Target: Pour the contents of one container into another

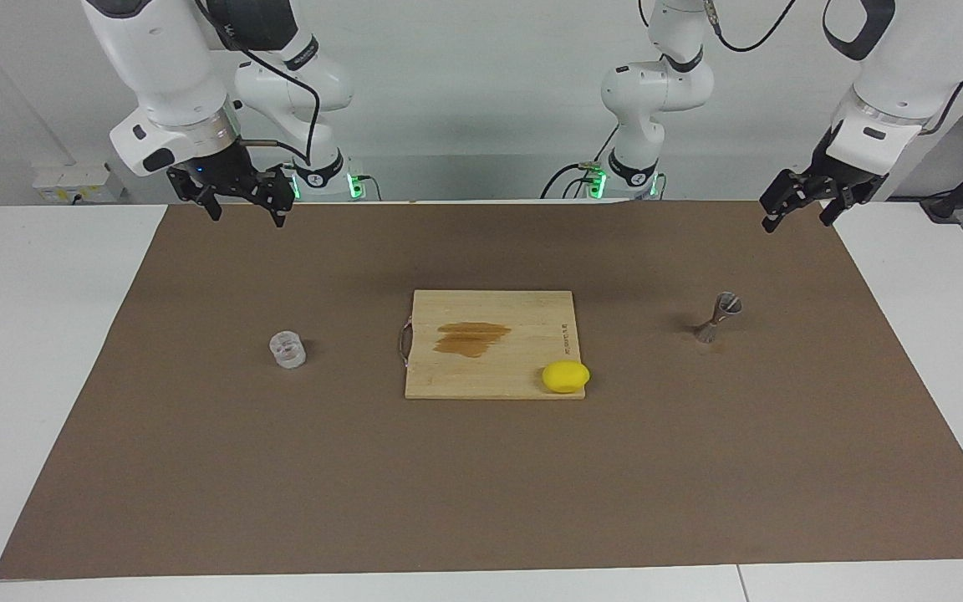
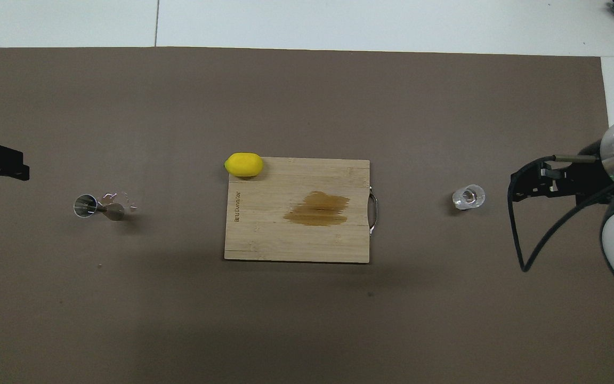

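You had 2 containers standing upright on the brown mat, well apart. The clear glass tumbler [image 1: 287,349] [image 2: 468,197], short with thick faceted walls, sat toward the right arm's end. The silvery jigger [image 1: 717,317] [image 2: 94,206], hourglass-shaped with 2 cones joined at a narrow waist, stood toward the left arm's end, its open mouth up.
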`<state>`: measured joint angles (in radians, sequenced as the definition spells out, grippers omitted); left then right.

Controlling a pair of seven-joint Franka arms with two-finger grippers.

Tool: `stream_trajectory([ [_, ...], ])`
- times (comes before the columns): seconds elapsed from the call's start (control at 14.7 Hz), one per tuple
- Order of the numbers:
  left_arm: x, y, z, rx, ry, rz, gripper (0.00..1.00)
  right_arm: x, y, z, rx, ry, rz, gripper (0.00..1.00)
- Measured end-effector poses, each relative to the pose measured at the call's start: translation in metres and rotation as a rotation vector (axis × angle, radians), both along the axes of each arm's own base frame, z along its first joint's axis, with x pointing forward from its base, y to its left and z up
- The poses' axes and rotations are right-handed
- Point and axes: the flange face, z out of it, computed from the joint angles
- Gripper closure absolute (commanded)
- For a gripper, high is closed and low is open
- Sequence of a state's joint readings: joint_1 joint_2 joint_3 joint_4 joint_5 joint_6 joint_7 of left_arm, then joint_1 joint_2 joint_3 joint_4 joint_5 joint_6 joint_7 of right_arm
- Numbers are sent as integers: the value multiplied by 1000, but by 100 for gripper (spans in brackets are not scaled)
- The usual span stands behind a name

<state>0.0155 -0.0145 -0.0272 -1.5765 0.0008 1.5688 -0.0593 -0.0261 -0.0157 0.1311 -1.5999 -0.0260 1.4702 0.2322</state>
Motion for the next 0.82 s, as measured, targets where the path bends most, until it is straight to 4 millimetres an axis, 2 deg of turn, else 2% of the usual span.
stream_trajectory([
  [0.41,8,-1,-12,0,-48,-3,0,0,0,0,0,0,0,0],
  [0.82,-3,-5,-59,1,-86,-10,0,0,0,0,0,0,0,0],
])
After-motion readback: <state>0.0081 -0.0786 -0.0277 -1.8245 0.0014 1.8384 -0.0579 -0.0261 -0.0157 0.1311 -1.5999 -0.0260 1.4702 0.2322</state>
